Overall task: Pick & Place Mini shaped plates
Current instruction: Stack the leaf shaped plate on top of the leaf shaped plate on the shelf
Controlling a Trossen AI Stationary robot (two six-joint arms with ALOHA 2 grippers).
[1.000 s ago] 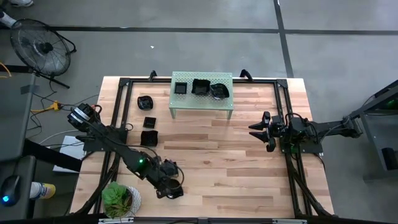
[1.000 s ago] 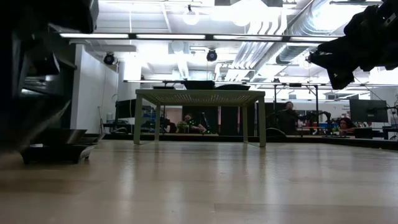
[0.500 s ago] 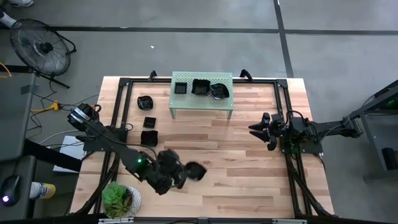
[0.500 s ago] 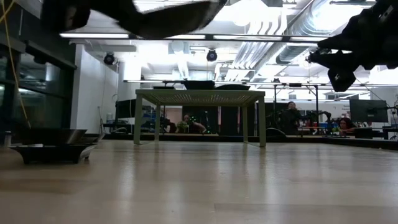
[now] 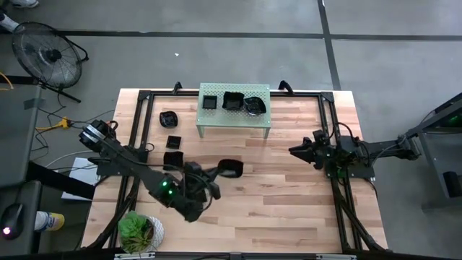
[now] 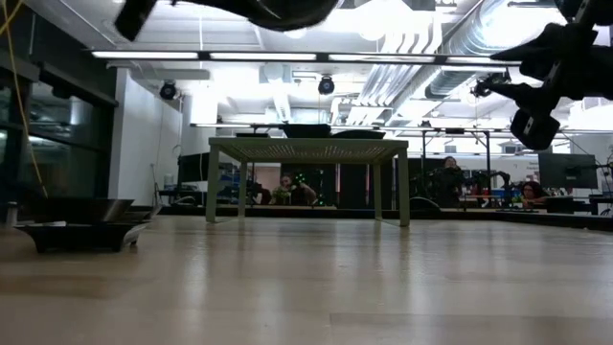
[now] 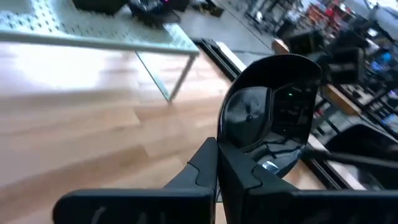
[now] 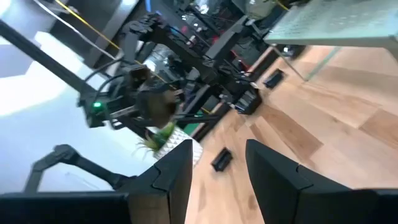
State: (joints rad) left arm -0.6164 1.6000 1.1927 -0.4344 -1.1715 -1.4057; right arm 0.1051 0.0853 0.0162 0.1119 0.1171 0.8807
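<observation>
Your left end effector (image 7: 217, 163) grips round black plate (image 5: 229, 169) above surface (image 5: 289, 202). Right end effector (image 8: 214, 165) wide, holds nothing. No readable writing.

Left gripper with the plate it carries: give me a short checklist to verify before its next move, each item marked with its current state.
1. Left gripper shut on the black plate at its rim: ok.
2. Plate lifted off the wooden table: ok.
3. Free space on the green shelf, beside three plates already there: cannot tell.
4. Right gripper open, empty, apart at the table's right side: ok.
5. Plates on the table lie off the path to the shelf: ok.
</observation>
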